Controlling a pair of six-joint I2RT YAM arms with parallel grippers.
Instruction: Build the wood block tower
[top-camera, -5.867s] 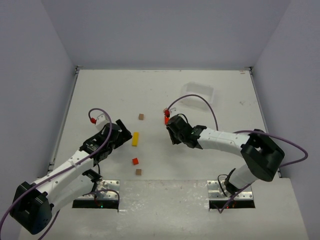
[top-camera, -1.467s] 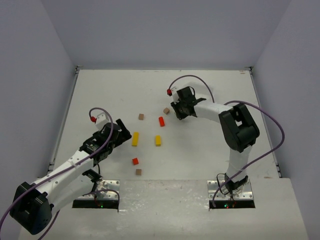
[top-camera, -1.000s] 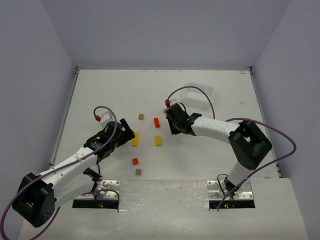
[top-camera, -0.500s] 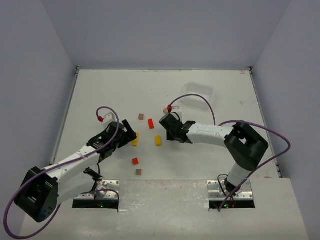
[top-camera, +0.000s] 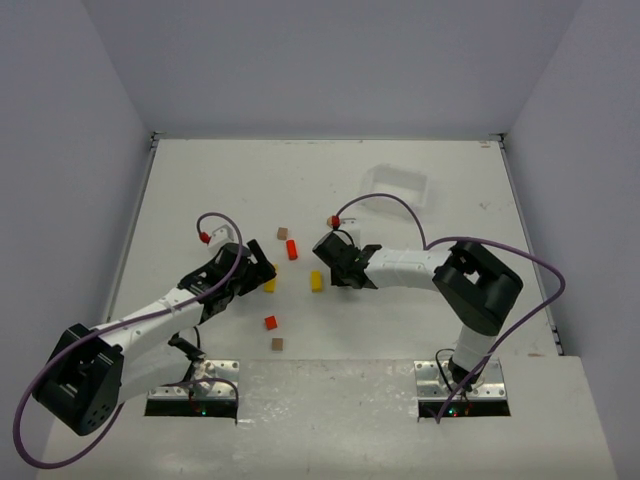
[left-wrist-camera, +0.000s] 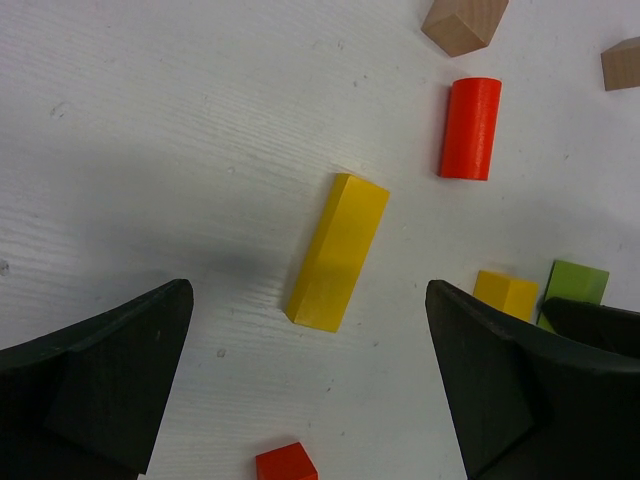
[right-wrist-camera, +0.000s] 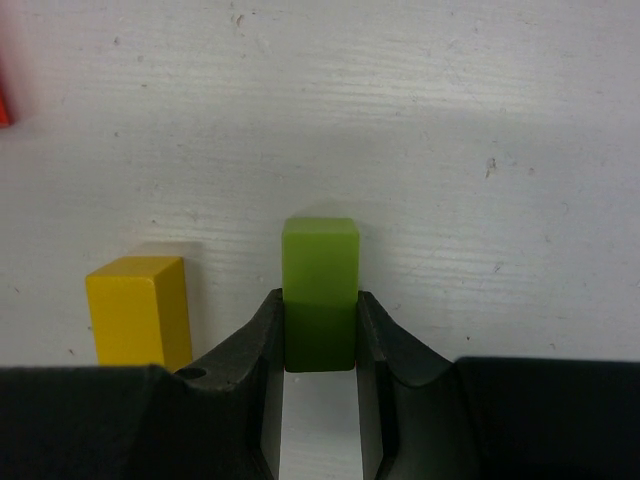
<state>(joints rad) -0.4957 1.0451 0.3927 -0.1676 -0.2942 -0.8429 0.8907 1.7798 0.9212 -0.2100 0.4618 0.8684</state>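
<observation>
No wood block tower shows; the blocks lie apart on the white table. My right gripper (right-wrist-camera: 319, 312) is shut on a green block (right-wrist-camera: 320, 250) that sticks out past its fingertips, right beside a short yellow block (right-wrist-camera: 140, 305) (top-camera: 316, 281). My left gripper (top-camera: 258, 272) stands open low over a long yellow block (left-wrist-camera: 338, 250), which lies between its fingers untouched. A red cylinder (left-wrist-camera: 470, 128) (top-camera: 292, 249) and a brown block (left-wrist-camera: 463, 22) (top-camera: 283, 233) lie beyond it. A red cube (top-camera: 270, 322) sits nearer the bases.
Another brown cube (top-camera: 277, 344) lies near the table's front edge. A clear plastic tray (top-camera: 395, 185) rests at the back right. Grey walls close in the table on three sides. The two grippers are close together at mid-table.
The right gripper has lowered the green block beside the short yellow block. The red cylinder has shifted left. The left gripper has edged right over the long yellow block.
</observation>
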